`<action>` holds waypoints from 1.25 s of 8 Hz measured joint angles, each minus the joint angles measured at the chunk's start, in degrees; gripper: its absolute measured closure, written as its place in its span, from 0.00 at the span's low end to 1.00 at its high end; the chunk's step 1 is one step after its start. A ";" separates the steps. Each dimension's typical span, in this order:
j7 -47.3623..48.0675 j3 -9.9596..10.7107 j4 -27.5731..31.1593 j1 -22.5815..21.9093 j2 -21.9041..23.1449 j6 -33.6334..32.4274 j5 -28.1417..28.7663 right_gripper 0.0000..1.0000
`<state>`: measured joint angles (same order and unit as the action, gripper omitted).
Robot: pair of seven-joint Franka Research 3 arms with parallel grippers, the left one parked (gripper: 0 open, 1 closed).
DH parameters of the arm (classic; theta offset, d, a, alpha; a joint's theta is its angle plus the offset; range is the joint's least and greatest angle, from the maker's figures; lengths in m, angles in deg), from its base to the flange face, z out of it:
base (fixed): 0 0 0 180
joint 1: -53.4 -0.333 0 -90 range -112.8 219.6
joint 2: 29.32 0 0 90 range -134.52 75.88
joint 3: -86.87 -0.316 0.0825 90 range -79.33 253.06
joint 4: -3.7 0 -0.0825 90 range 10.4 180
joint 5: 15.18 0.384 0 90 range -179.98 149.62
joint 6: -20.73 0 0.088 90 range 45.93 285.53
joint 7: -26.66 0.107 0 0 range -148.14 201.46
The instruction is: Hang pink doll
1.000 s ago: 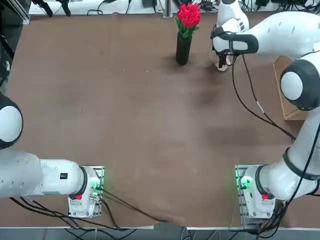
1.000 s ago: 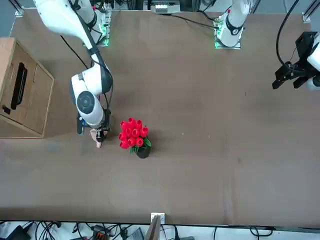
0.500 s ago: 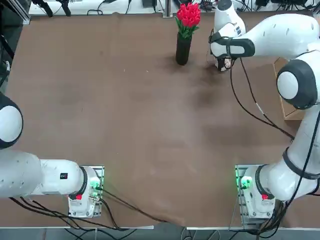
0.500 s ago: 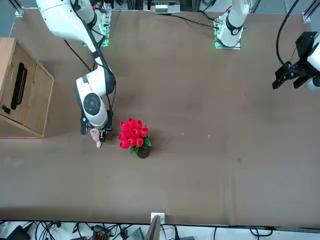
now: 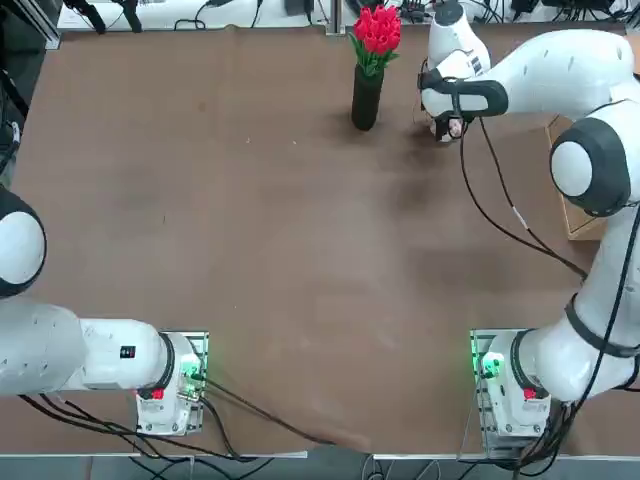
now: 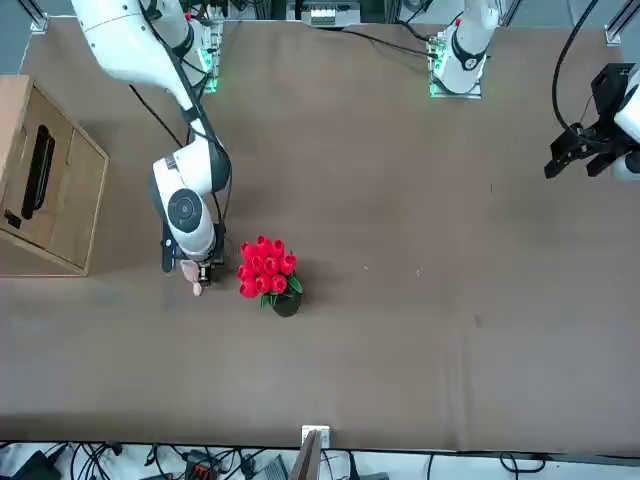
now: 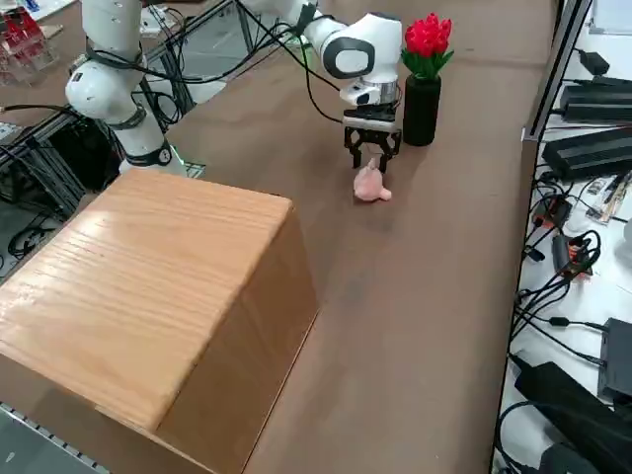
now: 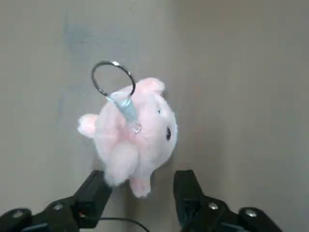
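Pink doll (image 8: 133, 140) lying on the brown table (image 5: 280, 230), straight below the right gripper (image 8: 140, 195) and partly between its 2 black fingers (image 8: 94, 198). Fingers spread wide, 1 on each side of the doll's lower end, closed on nothing; whether either pad touches the plush cannot be told. Metal key ring (image 8: 112, 79) on a short pale-blue strap, fixed to the doll's back and lying on the side away from the fingers. 1 dark eye showing on the plush, small ears at the sides.

Seen from the right side, gripper (image 7: 372, 150) pointing straight down, fingertips just above the doll (image 7: 370, 186), which rests on the tabletop a little nearer that camera than the fingers. From overhead, only a sliver of pink (image 5: 453, 127) visible under the wrist; from the front, doll (image 6: 194, 274) peeking out beneath the gripper (image 6: 196, 266).

Black vase (image 7: 421, 111) just beyond the gripper, near but apart from it, standing upright with a bunch of red tulips (image 7: 428, 36) in its mouth. Well apart on the gripper's other side, toward the table's right edge, a wooden box (image 7: 148, 296) with a dark handle slot on 1 face (image 6: 40, 170).
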<state>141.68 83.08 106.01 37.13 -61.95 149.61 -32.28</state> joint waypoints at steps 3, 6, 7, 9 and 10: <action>0.04 0.14 -0.01 0.07 -0.82 1.03 -0.05 0.41; 0.08 0.72 -0.01 0.12 -1.15 1.03 -1.06 0.85; 0.11 0.78 -0.01 0.12 -1.20 1.03 -1.10 0.94; 0.12 0.79 -0.52 0.12 -1.01 0.48 -1.23 0.96; 0.12 0.81 -1.42 0.13 -0.10 -1.46 -1.26 0.96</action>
<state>141.79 83.90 104.60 37.25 -62.05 148.15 -33.55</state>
